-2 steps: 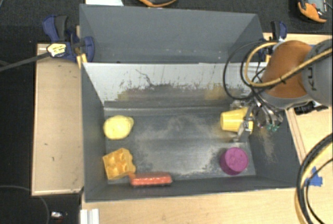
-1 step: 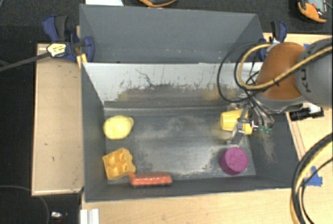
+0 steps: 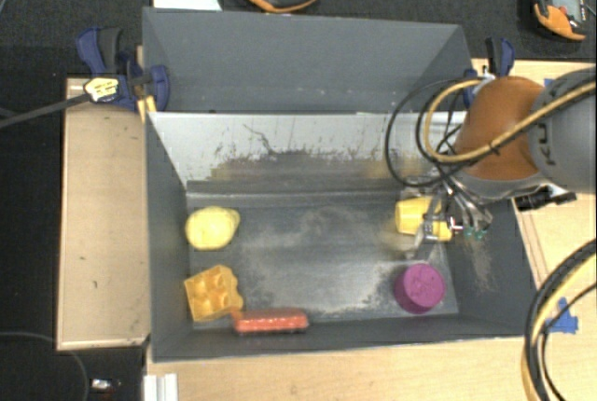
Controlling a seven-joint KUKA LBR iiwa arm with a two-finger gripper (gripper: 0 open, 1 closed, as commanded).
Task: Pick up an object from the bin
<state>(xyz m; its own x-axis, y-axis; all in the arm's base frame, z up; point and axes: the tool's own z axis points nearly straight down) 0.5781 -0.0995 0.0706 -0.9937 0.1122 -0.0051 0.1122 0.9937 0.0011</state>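
My gripper point(image 3: 437, 228) hangs low at the right side of the bin, under the orange wrist cover. A small yellow block point(image 3: 409, 215) sits right against its left side, and I cannot tell whether it is gripped or only touched. Just below the gripper, a purple cylinder point(image 3: 419, 287) stands on the bin floor, apart from it.
On the left of the bin floor lie a pale yellow round lump point(image 3: 213, 228), an orange-yellow studded brick point(image 3: 213, 293) and a red-orange elongated piece point(image 3: 270, 323) along the front wall. Black cables loop around the wrist above the right wall.
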